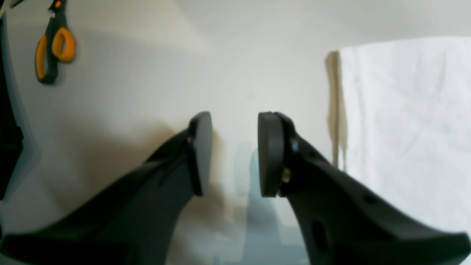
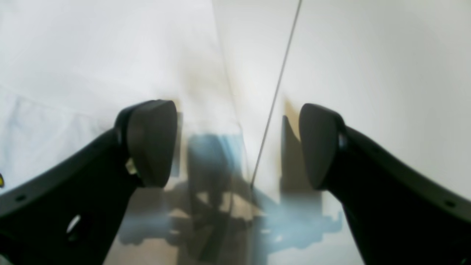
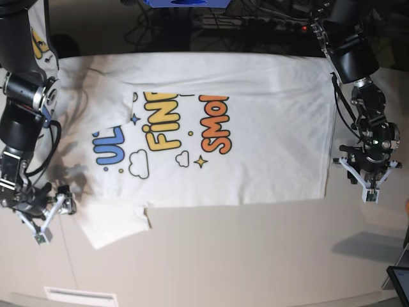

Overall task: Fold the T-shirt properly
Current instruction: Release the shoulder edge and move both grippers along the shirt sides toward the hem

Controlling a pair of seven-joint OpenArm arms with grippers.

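Observation:
The white T-shirt [image 3: 255,128] lies spread flat on the table with its blue, yellow and orange print facing up. A flap of white cloth [image 3: 105,96] covers part of the blue letters. My left gripper [image 3: 363,182] hovers just off the shirt's right edge, jaws apart and empty; in the left wrist view the left gripper [image 1: 233,151] sits over bare table with the T-shirt [image 1: 404,110] to its right. My right gripper [image 3: 48,220] is by the lower left sleeve, wide open. In the right wrist view, the right gripper [image 2: 235,143] straddles the edge of the T-shirt [image 2: 92,55].
Orange-handled scissors [image 1: 55,48] lie on the table beyond the left gripper. A thin seam [image 2: 279,84] runs across the tabletop. Cables [image 3: 255,22] crowd the back edge, and a dark screen corner [image 3: 399,281] shows at the lower right.

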